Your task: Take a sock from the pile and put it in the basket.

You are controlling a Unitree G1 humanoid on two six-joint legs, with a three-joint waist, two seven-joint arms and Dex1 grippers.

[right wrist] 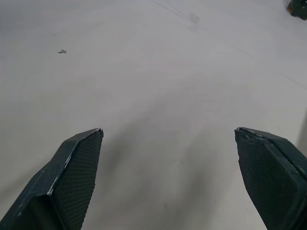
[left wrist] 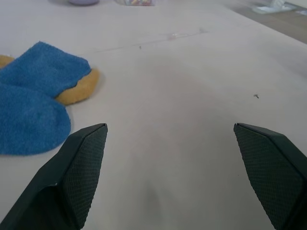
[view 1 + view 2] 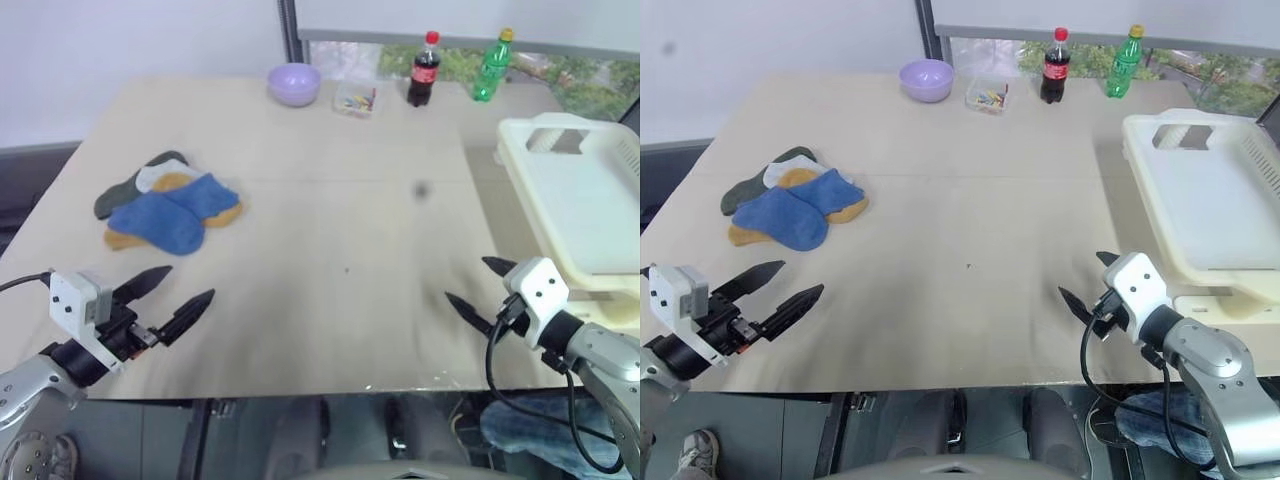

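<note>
Pale table [image 3: 330, 230] — the sock pile [image 3: 165, 205] lies on its left side, the basket [image 3: 580, 200] at its right edge. Left gripper [image 3: 182, 292] and right gripper [image 3: 478, 288] hover at the near edge, fingers spread wide — both empty

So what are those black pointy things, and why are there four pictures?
They are a robot's fingers. The left gripper and right gripper each have two, spread open and holding nothing. Two pictures come from cameras in the robot's head, looking down at a table. The other two come from a camera on each wrist, looking out between that hand's fingers. On the table lie a pile of socks, a lilac bowl, a small clear box and two bottles. A white basket sits on the robot's right. The robot should put a sock in it.
</note>
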